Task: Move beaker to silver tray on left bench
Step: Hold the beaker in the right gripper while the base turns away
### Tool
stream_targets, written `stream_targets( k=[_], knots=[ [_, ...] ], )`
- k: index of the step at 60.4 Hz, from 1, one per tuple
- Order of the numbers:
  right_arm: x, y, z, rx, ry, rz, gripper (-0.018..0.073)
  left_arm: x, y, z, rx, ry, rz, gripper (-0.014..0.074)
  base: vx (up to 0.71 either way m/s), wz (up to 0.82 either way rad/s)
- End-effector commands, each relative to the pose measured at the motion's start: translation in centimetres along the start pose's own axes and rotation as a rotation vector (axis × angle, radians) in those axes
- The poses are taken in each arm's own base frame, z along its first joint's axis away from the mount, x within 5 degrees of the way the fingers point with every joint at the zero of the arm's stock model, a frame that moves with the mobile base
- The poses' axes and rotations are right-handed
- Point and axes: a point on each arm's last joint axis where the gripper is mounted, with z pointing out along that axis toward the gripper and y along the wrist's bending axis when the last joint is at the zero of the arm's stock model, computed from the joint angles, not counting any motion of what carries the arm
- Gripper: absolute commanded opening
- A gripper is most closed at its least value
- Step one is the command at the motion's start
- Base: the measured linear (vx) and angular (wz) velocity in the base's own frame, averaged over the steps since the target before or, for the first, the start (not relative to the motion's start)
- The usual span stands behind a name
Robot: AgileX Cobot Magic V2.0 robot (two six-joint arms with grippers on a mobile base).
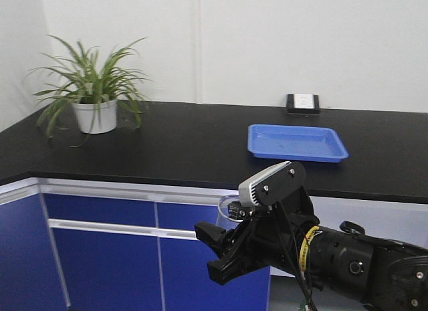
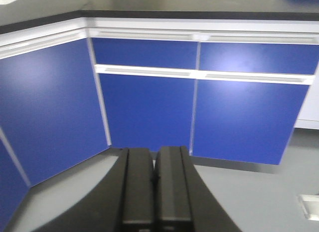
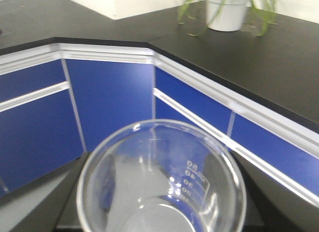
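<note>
— Beaker (image 3: 162, 182) location, please?
— Clamped in the right gripper (image 1: 224, 249), off any surface. In the right wrist view its round glass mouth fills the lower middle. One dark finger (image 3: 55, 202) presses in at 9 o'clock and another at 3 o'clock. Faint printed graduations show on the glass wall toward 2 o'clock.
— And from the front camera?
— Only the clear rim peeks out, at 8 o'clock of the wrist's grey camera housing (image 1: 266, 180) and at about 6 o'clock in the frame. The beaker hangs in front of the blue cabinet fronts (image 1: 107, 257), below the edge of the black counter top (image 1: 187, 140).
— What lies on that counter?
— A blue plastic tray (image 1: 297, 142) lies at 1 o'clock from the beaker, well apart from it. A potted plant (image 1: 95, 114) in a white pot stands at 10 o'clock, near the corner. A small wall socket plate (image 1: 303, 102) sits at 12 o'clock of the blue tray, against the white wall.
— The other pincer?
— The left gripper (image 2: 155, 152) is clenched on nothing. Its two black fingers lie pressed side by side, pointing at 12 o'clock toward blue cabinet doors and the grey floor (image 2: 249, 192).
</note>
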Motion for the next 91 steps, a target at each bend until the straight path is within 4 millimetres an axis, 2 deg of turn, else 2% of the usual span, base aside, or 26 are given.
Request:
stream_targets(
  k=[1,41,91],
  knots=[
    [-2.43,0.36,-1.02,-0.027,-0.100,-0.002,-0.0011,-0.11,0.01,0.15,0.000,-0.066,-0.008,0.0001,-0.11,0.33],
    [-2.43,0.36,-1.02,-0.026,-0.100,-0.002,-0.0011,-0.11,0.01,0.15,0.000,-0.066,-0.008,0.0001,-0.05,0.44],
    [-2.43,0.36,-1.02,-0.026,-0.100,-0.002,-0.0011,-0.11,0.01,0.15,0.000,-0.066,-0.008,0.0001,0.09,0.74]
  ],
)
